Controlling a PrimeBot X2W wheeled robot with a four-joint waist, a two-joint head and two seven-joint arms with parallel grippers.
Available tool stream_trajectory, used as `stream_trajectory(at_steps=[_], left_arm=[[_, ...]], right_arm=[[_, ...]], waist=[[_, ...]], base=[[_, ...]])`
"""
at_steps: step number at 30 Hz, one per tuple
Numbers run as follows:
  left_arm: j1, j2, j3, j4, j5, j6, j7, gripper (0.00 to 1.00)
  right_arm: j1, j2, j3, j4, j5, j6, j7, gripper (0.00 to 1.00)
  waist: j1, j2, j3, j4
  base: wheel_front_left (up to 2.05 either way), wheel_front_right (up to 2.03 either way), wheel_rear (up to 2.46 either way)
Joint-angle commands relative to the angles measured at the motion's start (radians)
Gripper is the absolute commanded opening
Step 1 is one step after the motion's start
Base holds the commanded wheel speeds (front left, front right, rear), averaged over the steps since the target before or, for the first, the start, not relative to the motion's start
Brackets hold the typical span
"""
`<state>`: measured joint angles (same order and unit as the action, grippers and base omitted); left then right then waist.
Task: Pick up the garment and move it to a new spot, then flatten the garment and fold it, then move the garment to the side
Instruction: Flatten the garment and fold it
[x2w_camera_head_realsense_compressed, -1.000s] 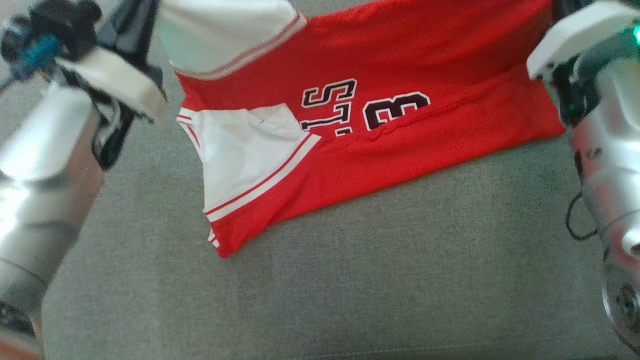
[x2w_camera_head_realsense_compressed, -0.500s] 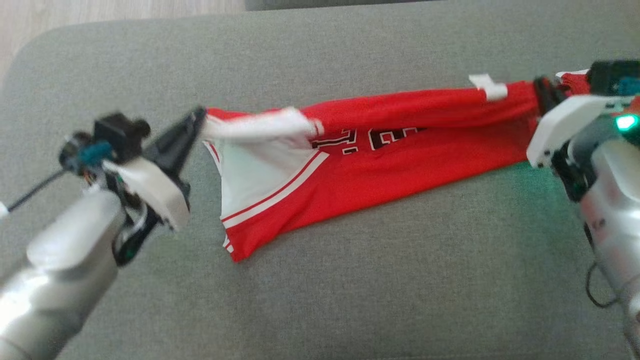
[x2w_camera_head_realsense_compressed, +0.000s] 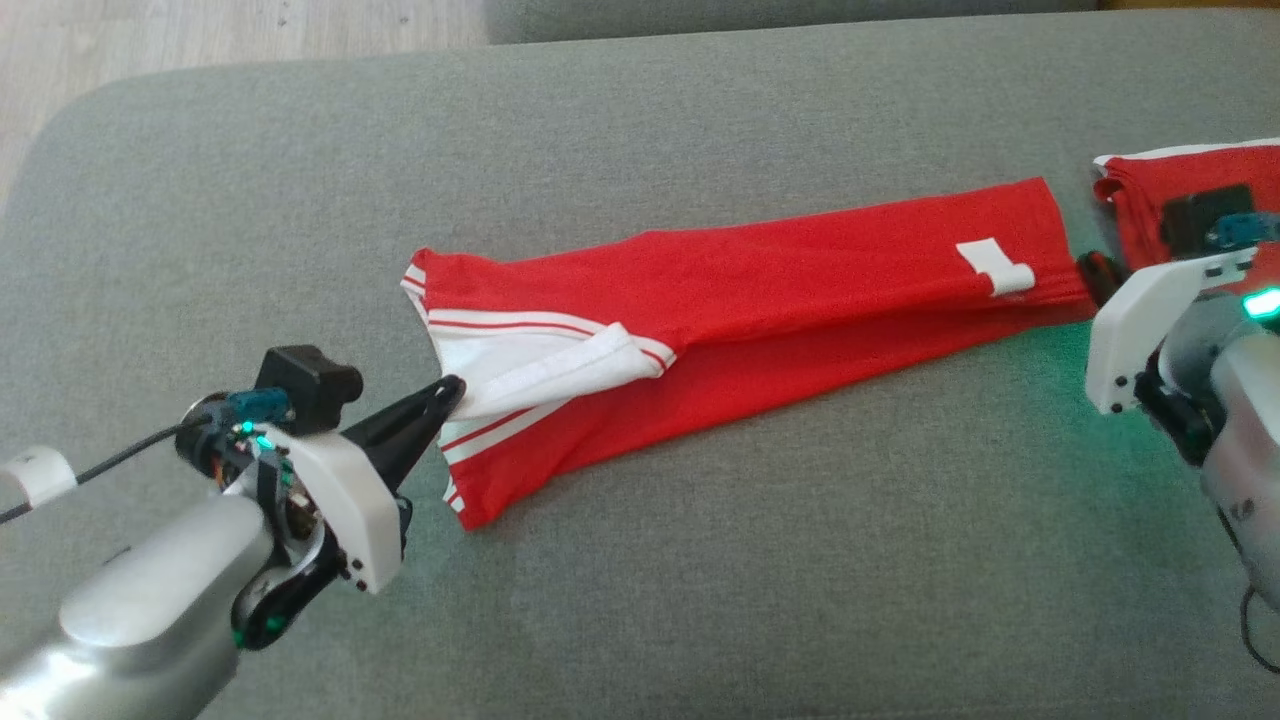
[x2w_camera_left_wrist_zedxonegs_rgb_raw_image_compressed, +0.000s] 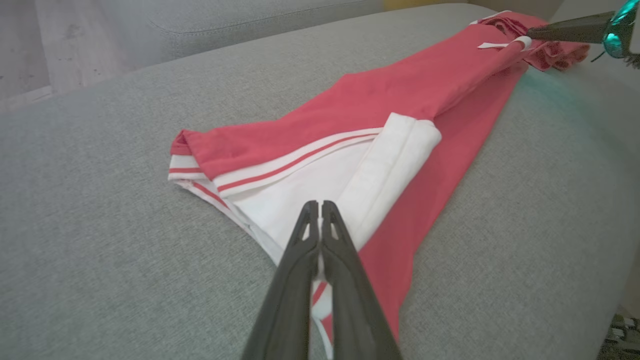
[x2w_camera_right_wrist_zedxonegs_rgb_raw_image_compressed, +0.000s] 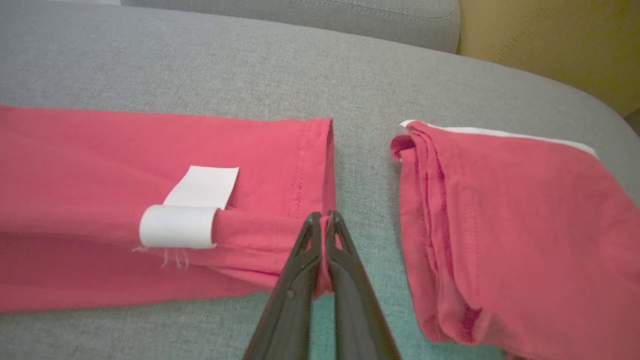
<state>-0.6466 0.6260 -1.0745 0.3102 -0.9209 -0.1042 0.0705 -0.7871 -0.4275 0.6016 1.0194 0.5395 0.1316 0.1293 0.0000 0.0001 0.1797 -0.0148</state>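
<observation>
The garment (x2w_camera_head_realsense_compressed: 780, 280) is a red jersey with white, red-striped trim, lying as a long folded band across the grey cushion (x2w_camera_head_realsense_compressed: 700, 560). My left gripper (x2w_camera_head_realsense_compressed: 455, 388) is shut on its white trimmed end, and the left wrist view shows cloth pinched between the fingers (x2w_camera_left_wrist_zedxonegs_rgb_raw_image_compressed: 319, 205). At the other end my right gripper (x2w_camera_head_realsense_compressed: 1090, 268) is shut on the red hem (x2w_camera_right_wrist_zedxonegs_rgb_raw_image_compressed: 324, 216), beside a white label (x2w_camera_right_wrist_zedxonegs_rgb_raw_image_compressed: 190, 210). The garment (x2w_camera_left_wrist_zedxonegs_rgb_raw_image_compressed: 375, 95) runs away from the left gripper toward the right one (x2w_camera_left_wrist_zedxonegs_rgb_raw_image_compressed: 532, 34). Its printed side is hidden inside the fold.
A second folded red garment (x2w_camera_head_realsense_compressed: 1150, 175) lies just right of the hem, a narrow gap apart (x2w_camera_right_wrist_zedxonegs_rgb_raw_image_compressed: 510, 210). Wooden floor (x2w_camera_head_realsense_compressed: 200, 35) shows beyond the cushion's far left corner. A yellow surface (x2w_camera_right_wrist_zedxonegs_rgb_raw_image_compressed: 550, 40) stands behind the sofa.
The head camera has tilted. Both grippers came down and toward me, laying the held upper edge over the lower half, so the lettering is now covered.
</observation>
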Motion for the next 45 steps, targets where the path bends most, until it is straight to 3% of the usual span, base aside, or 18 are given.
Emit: stream_trajectory(at_steps=[1,7,8,9,10,11,15,21,25,28,31,36,40,45], left_arm=[[-0.029,0.058,0.038,-0.039,-0.014,0.013,0.011,0.00],[-0.015,0.073,0.031,-0.079,-0.038,0.022,0.056,0.00],[-0.011,0.073,0.026,-0.083,-0.045,0.023,0.068,0.00],[-0.009,0.072,0.025,-0.088,-0.047,0.026,0.072,0.26],[-0.010,0.069,0.028,-0.091,-0.043,0.034,0.063,0.87],[-0.011,0.065,0.035,-0.092,-0.038,0.045,0.048,1.00],[-0.019,0.033,0.084,-0.083,-0.026,0.093,-0.055,1.00],[-0.014,-0.040,0.215,-0.052,-0.031,0.192,-0.287,1.00],[0.020,-0.090,0.334,-0.052,0.005,0.259,-0.330,1.00],[0.085,-0.151,0.483,-0.112,0.103,0.292,-0.332,1.00],[0.190,-0.221,0.594,-0.155,0.207,0.294,-0.332,1.00],[0.354,-0.311,0.689,-0.152,0.362,0.282,-0.332,1.00],[0.449,-0.373,0.742,-0.142,0.449,0.251,-0.332,1.00],[0.466,-0.429,0.806,-0.136,0.522,0.196,-0.332,1.00]], right_arm=[[0.012,-0.032,0.033,-0.039,0.027,-0.001,0.011,0.00],[0.020,-0.055,0.094,-0.072,0.067,-0.001,0.027,0.00],[0.018,-0.059,0.103,-0.076,0.070,-0.001,0.021,0.91],[0.017,-0.061,0.106,-0.076,0.077,-0.001,0.015,1.00],[0.015,-0.061,0.108,-0.076,0.084,-0.001,0.007,1.00],[0.011,-0.061,0.106,-0.075,0.091,-0.001,-0.002,1.00],[-0.019,-0.053,0.062,-0.071,0.114,-0.001,-0.099,1.00],[-0.044,0.026,-0.067,-0.094,0.147,-0.001,-0.336,1.00],[-0.016,0.105,-0.161,-0.152,0.118,-0.001,-0.388,1.00],[0.046,0.161,-0.276,-0.261,0.026,-0.001,-0.390,1.00],[0.165,0.236,-0.383,-0.376,-0.101,-0.001,-0.391,1.00],[0.362,0.344,-0.521,-0.511,-0.245,-0.001,-0.391,1.00],[0.471,0.372,-0.569,-0.565,-0.311,-0.001,-0.391,1.00],[0.493,0.377,-0.565,-0.596,-0.337,-0.001,-0.391,1.00]], waist=[[0.0000,-0.0001,-0.005,-0.003],[0.0000,-0.0001,-0.008,-0.010],[0.0000,-0.0001,-0.007,-0.011],[0.0000,-0.0001,-0.007,-0.012],[0.0000,-0.0001,-0.007,-0.013],[0.0000,-0.0001,-0.007,-0.014],[0.0000,-0.0001,-0.018,-0.016],[0.0000,-0.0001,-0.054,-0.025],[0.0000,-0.0001,-0.075,-0.036],[0.0000,-0.0001,-0.082,-0.041],[0.0000,-0.0001,-0.087,-0.041],[0.0000,-0.0001,-0.091,-0.038],[0.0000,-0.0001,-0.081,-0.032],[0.0000,-0.0001,-0.042,-0.015]], base=[[0.00,0.00,0.00],[0.00,0.00,0.00],[0.00,0.00,0.00],[0.00,0.00,0.00],[0.00,0.00,0.00],[0.00,0.00,0.00],[0.00,0.00,0.00],[0.00,0.00,0.00],[0.00,0.00,0.00],[0.00,0.00,0.00],[0.00,0.00,0.00],[0.00,0.00,0.00],[0.00,0.00,0.00],[0.00,0.00,0.00]])
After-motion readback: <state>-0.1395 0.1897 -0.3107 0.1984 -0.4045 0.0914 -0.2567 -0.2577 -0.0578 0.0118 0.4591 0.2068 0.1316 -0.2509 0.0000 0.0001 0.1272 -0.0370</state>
